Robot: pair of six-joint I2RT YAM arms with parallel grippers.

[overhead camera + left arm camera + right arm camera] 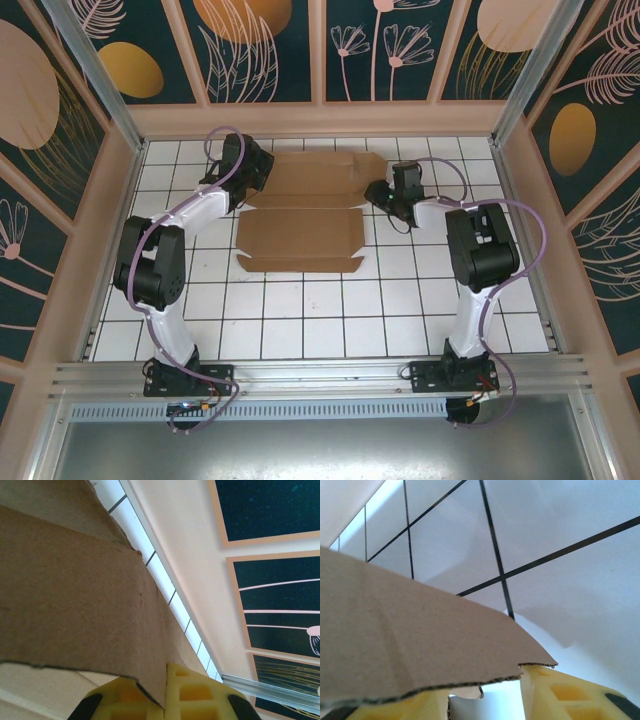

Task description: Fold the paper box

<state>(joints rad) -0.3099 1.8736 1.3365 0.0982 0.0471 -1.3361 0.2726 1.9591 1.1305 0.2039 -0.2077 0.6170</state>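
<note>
Your left pincer (255, 172) was clenched on the far-left edge of the box (300, 215). It lay nearly flat on the tiles (300, 310) between the arms. Your right pincer (380, 193) stood parted at its right edge, so I'd judge the folding barely begun.

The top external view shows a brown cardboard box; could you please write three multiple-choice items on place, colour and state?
1. Where does the plain brown cardboard box lie?
A. far middle of the white tiled table
B. beside the arm bases
C. off the table
2. What colour are the left gripper's fingers?
A. blue
B. yellow
C. red
3. How is the left gripper?
A. open
B. shut on the box's edge
C. holding a cup
1 A: it lies near the far wall.
2 B: yellow plastic in the left wrist view.
3 B: cardboard is pinched between its fingers.
</note>
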